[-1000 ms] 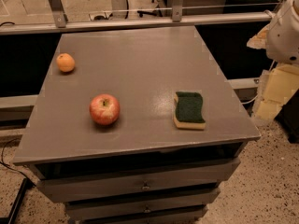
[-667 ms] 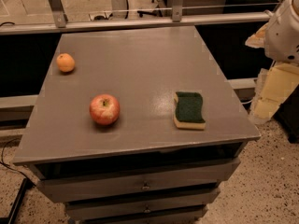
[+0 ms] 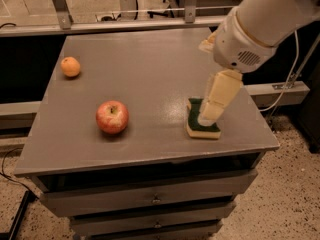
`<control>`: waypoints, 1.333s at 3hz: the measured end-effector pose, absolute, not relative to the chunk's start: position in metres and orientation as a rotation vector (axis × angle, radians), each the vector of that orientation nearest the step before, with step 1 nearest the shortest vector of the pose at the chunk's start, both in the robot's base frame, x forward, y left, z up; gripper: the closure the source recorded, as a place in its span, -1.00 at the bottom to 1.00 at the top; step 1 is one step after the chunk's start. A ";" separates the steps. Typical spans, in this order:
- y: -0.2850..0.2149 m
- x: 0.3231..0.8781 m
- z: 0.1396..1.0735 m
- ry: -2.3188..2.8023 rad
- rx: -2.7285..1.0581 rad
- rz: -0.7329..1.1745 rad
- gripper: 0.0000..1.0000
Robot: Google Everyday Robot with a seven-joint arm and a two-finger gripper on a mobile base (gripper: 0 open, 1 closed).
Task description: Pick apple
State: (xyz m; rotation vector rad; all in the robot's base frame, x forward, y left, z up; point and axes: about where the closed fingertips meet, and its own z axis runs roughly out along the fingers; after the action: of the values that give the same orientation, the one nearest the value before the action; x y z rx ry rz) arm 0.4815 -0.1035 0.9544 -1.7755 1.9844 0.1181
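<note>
a: item under inspection?
b: apple [image 3: 112, 117]; sits on the grey table [image 3: 150, 69], front-left quarter, stem dimple up; well apart from the small orange fruit [image 3: 70, 66] at the back-left; nothing touches it.
a: handling?
b: judged firm and fairly heavy; smooth skin, likely to slip; would bruise under a hard squeeze; best taken from above across its widest girth, dimple centred.
a: tool?
b: gripper [image 3: 207, 118] hangs low over the green-and-yellow sponge [image 3: 199, 132] at the front-right, well apart from the apple; it is wide open.
a: containers?
b: drawers [image 3: 150, 196] under the top, all closed; contents not visible.
</note>
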 end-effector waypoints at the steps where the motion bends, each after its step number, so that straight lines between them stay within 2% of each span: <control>1: -0.038 0.493 0.934 1.874 -1.805 0.221 -1.00; 2: 0.012 0.502 0.914 1.802 -1.802 0.309 -1.00; 4: 0.071 0.516 0.880 1.761 -1.763 0.426 -1.00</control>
State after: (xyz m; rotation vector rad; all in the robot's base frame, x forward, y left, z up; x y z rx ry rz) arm 0.5159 0.0711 0.8798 -1.7633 1.7609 0.4262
